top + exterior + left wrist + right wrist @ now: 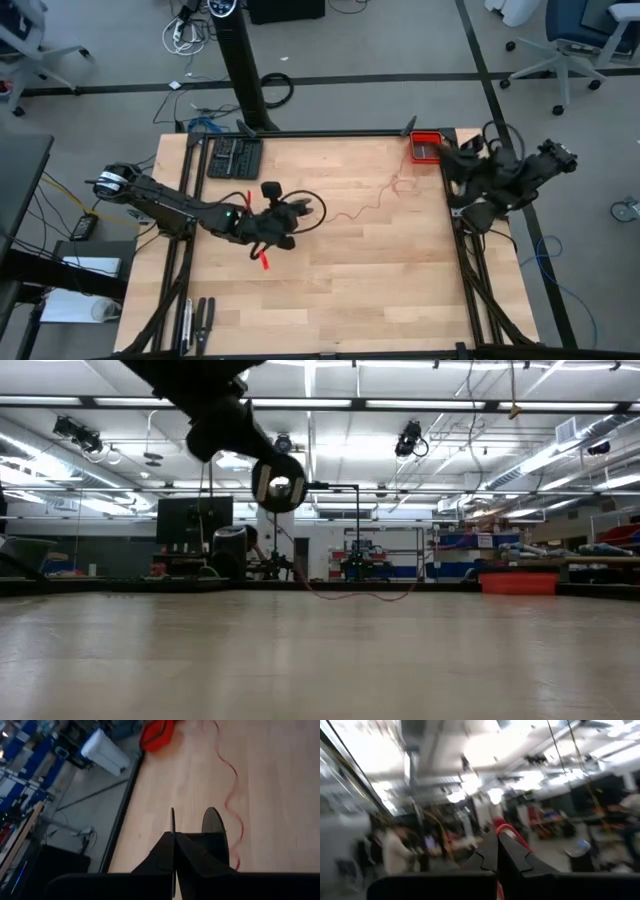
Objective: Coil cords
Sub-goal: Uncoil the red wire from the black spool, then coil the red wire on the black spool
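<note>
The thin red cord (370,203) lies in a wavy line on the wooden table, running from the middle toward the red bin (425,147) at the far right corner. In the left wrist view the cord (232,795) runs past a black round reel (215,827). My left gripper (292,213) hangs over the table's middle, shut on that reel (278,485). My right gripper (447,152) is raised beside the bin and points upward, shut, with a red cord loop (512,834) at its fingers. My left gripper pinches a thin black edge (173,822) of the reel between its two fingers. The gripper slants down toward the table's right side. The reel hangs clear of the table, its flat face upright. My right gripper has the red cord (506,829) between its shut fingers, with a short loop arching over one finger (520,857). The gripper points up, well above the table. Which part of the cord it has cannot be told.
A black tool tray (233,157) lies at the far left of the table, and several hand tools (195,320) at the near left corner. A short red piece (265,261) is attached to my left gripper. A black frame edges the table.
</note>
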